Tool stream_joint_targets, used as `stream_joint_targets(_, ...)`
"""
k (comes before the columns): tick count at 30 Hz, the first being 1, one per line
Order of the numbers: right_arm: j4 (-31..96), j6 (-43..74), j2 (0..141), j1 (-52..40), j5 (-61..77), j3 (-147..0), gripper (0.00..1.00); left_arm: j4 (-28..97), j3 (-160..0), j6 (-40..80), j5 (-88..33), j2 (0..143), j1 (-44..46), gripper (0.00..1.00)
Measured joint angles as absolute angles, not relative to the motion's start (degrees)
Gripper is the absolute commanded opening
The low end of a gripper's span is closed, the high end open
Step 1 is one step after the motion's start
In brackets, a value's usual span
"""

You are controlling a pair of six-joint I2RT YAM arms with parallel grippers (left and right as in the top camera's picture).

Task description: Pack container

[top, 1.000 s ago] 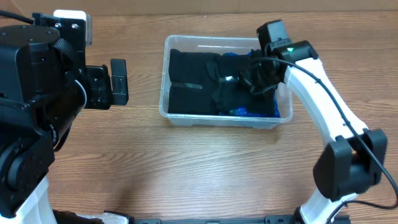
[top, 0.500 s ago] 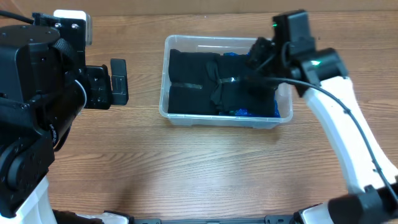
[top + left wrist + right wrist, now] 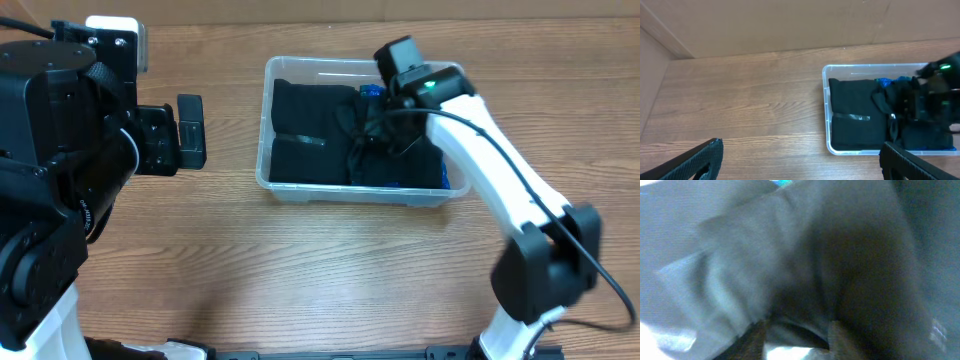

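The container (image 3: 352, 196) is a clear plastic bin at the table's middle back, filled with folded black clothes (image 3: 305, 130) and a bit of blue fabric (image 3: 372, 91). It also shows in the left wrist view (image 3: 826, 105). My right gripper (image 3: 372, 128) is down inside the container's middle, pressed against black cloth (image 3: 840, 255). Its fingers (image 3: 797, 335) show a gap between them. The view is blurred. My left gripper (image 3: 192, 130) is open and empty above bare table left of the container; its wide-spread fingertips (image 3: 800, 165) show at the left wrist view's bottom corners.
A cardboard wall (image 3: 780, 25) runs along the back of the wooden table (image 3: 300, 270). The right arm's white links (image 3: 500, 180) reach over the container's right end.
My right gripper has swung from the container's right end to its middle and dropped onto the black clothes. The left arm has not moved.
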State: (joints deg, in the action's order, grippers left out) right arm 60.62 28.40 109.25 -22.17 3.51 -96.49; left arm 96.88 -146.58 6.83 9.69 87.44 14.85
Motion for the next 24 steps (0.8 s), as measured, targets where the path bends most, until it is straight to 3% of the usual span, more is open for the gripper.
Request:
stream_joint_targets(8,74.24,25.41,80.31,-22.7,6.79,-107.7,1.0,96.9,-146.58,6.85,9.69,87.42,14.85,1.0)
stream_joint_targets(14,81.23,25.36,74.22,-22.68,-2.22,-107.46,1.0,96.9,-146.58,6.85,9.69,87.44,14.85,1.0)
stream_joint_targets(20,80.07,25.21,63.96,-22.59,-17.1,-106.8,1.0,96.88,-146.58,6.83,9.69,87.42,14.85,1.0)
stream_joint_targets(24,66.19,24.29,54.76,-17.47,-22.81,-103.02,1.0,96.9,-146.58,6.85,9.69,87.42,14.85,1.0)
